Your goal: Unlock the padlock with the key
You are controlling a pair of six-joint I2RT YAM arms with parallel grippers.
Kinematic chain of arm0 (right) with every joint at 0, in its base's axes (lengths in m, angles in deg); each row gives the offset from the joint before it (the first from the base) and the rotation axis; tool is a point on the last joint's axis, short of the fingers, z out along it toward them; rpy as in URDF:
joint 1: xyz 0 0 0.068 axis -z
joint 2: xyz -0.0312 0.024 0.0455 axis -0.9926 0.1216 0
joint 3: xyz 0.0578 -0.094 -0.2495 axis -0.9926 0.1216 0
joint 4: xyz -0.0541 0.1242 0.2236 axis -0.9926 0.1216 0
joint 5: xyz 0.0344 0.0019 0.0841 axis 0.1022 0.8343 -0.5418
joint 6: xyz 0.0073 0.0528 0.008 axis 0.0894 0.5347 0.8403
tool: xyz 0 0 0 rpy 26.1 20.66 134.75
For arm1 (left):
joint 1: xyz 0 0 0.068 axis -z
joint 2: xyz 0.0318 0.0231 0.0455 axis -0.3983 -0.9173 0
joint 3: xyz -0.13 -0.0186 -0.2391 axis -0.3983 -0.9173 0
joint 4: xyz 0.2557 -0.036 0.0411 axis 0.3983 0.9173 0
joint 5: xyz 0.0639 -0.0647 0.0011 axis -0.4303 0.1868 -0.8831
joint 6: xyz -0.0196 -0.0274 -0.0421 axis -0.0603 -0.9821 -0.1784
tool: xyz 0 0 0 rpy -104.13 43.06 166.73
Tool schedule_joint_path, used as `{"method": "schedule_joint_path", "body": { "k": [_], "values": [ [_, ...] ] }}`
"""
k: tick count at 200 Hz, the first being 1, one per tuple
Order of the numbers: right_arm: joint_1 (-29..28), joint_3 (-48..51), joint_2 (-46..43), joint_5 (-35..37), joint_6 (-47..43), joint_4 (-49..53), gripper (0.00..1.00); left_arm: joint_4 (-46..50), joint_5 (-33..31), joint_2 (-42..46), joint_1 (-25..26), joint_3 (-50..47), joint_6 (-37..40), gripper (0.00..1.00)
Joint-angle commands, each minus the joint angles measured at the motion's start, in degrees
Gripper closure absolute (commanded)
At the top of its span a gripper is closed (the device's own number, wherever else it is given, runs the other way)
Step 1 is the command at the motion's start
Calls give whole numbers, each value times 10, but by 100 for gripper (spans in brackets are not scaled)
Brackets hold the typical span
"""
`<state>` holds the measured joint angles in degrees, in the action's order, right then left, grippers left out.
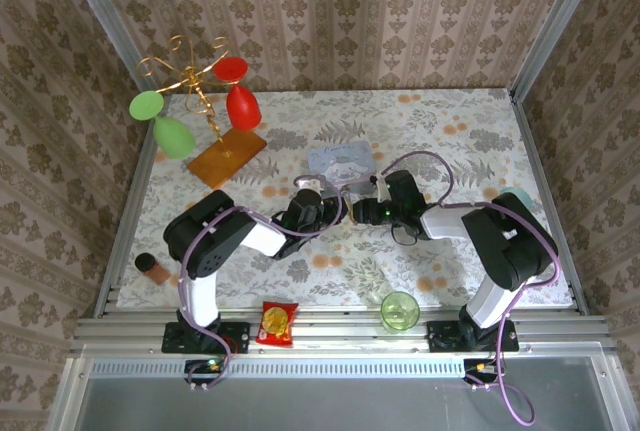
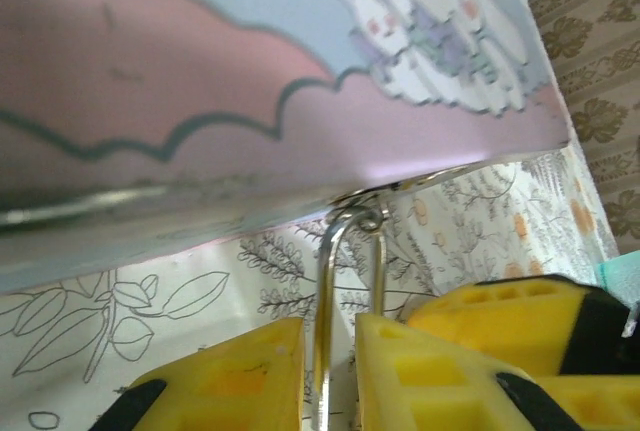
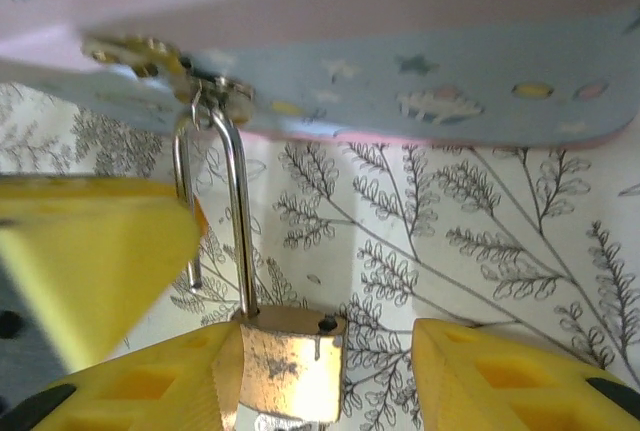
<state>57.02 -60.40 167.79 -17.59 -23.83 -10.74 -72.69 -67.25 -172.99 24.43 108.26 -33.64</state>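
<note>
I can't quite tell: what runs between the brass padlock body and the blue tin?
The padlock's silvery shackle, hooked through the tin's latch, seen in the right wrist view.

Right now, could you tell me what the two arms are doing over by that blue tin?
They are working on the padlock, which hangs by its shackle from the pale blue tin. The right tool stands open with the brass body between its jaws. The left tool straddles the shackle; whether it pinches is unclear. One shackle leg appears free of the body.
</note>
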Motion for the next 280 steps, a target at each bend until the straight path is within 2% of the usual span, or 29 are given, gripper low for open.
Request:
{"method": "schedule_joint_path", "body": {
  "k": [1,64,118,146,176,211,229,241,261,280],
  "values": [
    [-13,-11,-5,26,-23,36,51,-2,-14,37,2,-17,-3,79],
    [-56,-40,14,82,-20,78,49,58,-43,133,-3,-45,28,78],
    [-63,-51,26,151,-10,112,55,53,-47,147,-8,-62,29,78],
    [-63,-56,36,162,6,124,56,59,-50,157,-12,-62,43,78],
    [-63,-54,51,178,48,122,63,135,-63,192,-11,-28,111,78],
    [-65,-33,52,183,117,99,66,280,-70,199,-12,83,275,74],
    [-67,-29,53,185,140,97,66,331,-48,162,-20,151,348,72],
    [-73,-33,54,189,147,102,66,364,-10,122,-29,202,379,71],
    [-85,-41,51,207,157,124,66,393,19,54,-46,263,405,71],
    [-89,-43,51,214,172,133,67,399,15,8,-54,296,418,72]
  ]
}}
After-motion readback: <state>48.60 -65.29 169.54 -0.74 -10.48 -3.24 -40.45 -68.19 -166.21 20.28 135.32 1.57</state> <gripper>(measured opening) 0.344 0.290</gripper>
